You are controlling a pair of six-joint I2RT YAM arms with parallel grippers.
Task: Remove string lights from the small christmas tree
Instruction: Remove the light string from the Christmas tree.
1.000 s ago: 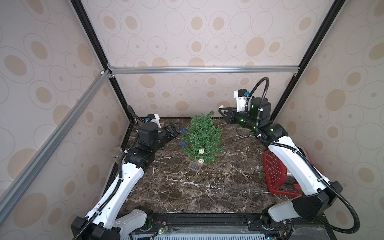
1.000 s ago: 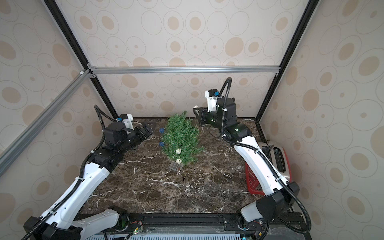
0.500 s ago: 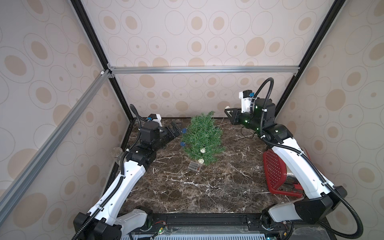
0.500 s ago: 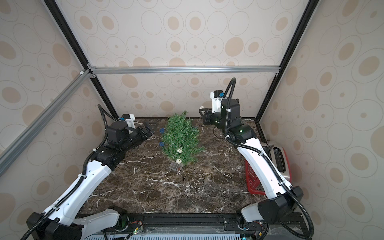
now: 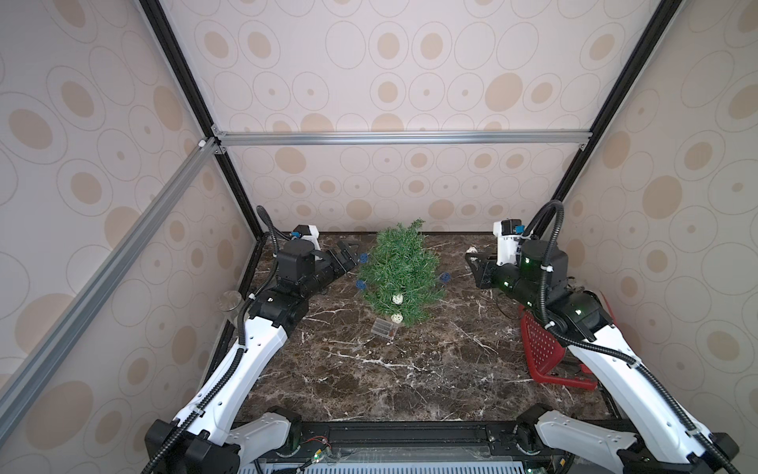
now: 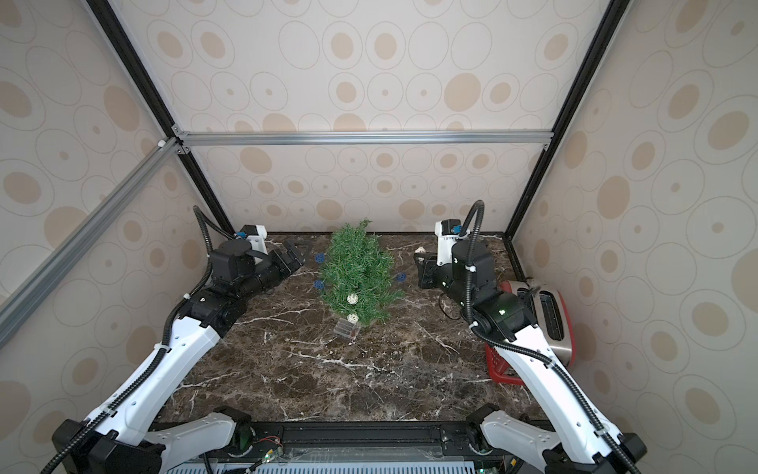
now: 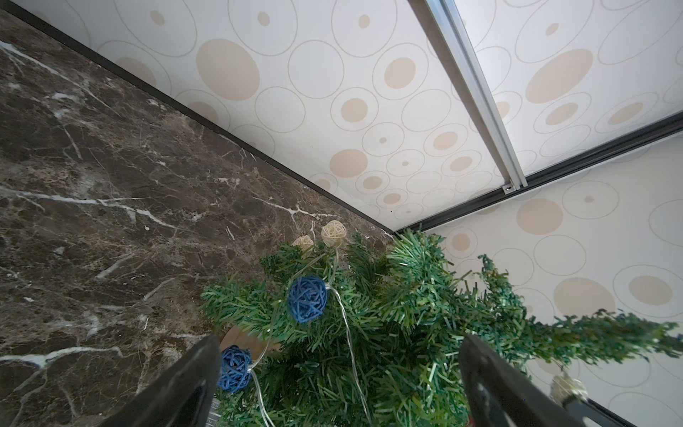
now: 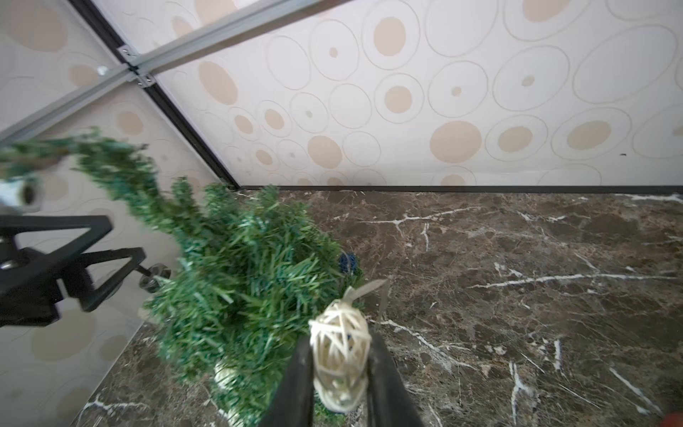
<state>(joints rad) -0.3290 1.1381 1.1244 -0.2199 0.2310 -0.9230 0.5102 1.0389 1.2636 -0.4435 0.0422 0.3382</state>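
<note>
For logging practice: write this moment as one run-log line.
left gripper: open beside small christmas tree | right gripper: shut on cream ball | string lights: draped on tree

1. Table (image 5: 369, 369): dark brown marble look, white veins, polished.
2. Tree (image 5: 400, 271): green plastic needles, bristly, matt.
3. String lights (image 7: 307, 299): rough woven wicker balls, clear smooth wire.
4. Battery box (image 5: 384, 328): clear plastic.
5. Toaster (image 6: 562, 344): shiny metal.
6. Basket (image 5: 541, 349): red plastic.
</note>
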